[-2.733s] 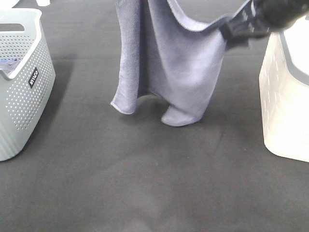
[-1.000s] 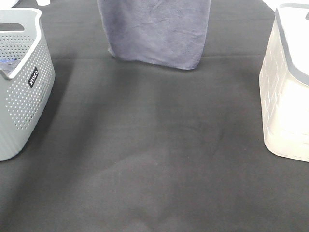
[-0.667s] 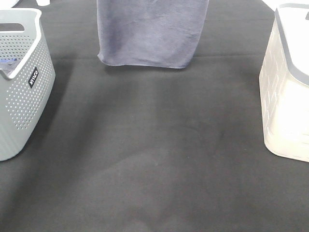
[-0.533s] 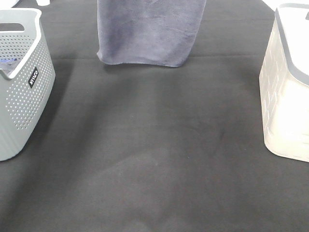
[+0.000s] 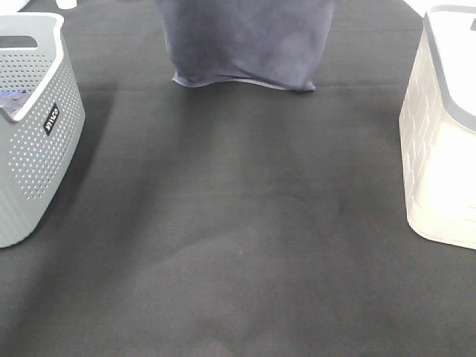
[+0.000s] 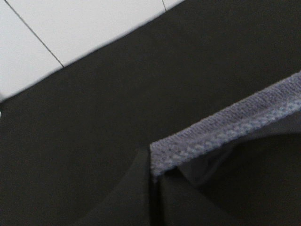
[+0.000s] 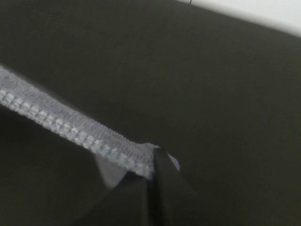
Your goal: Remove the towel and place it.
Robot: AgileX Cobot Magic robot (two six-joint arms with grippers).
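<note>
The grey-lavender towel (image 5: 245, 41) hangs flat at the top middle of the exterior view, its lower hem just above the black table. Both grippers are out of that view, above its top edge. In the left wrist view my left gripper (image 6: 153, 181) is shut on one top corner of the towel, whose stitched hem (image 6: 225, 129) runs away from the jaws. In the right wrist view my right gripper (image 7: 151, 176) is shut on the other top corner, with the hem (image 7: 70, 129) stretched taut between the two grippers.
A grey perforated basket (image 5: 33, 141) stands at the left edge of the black table (image 5: 238, 245). A white basket with a grey rim (image 5: 442, 149) stands at the right edge. The white floor shows beyond the table's far edge (image 6: 84, 23).
The towel stayed lifted between both grippers. Its lower hem has risen and swung slightly right.
</note>
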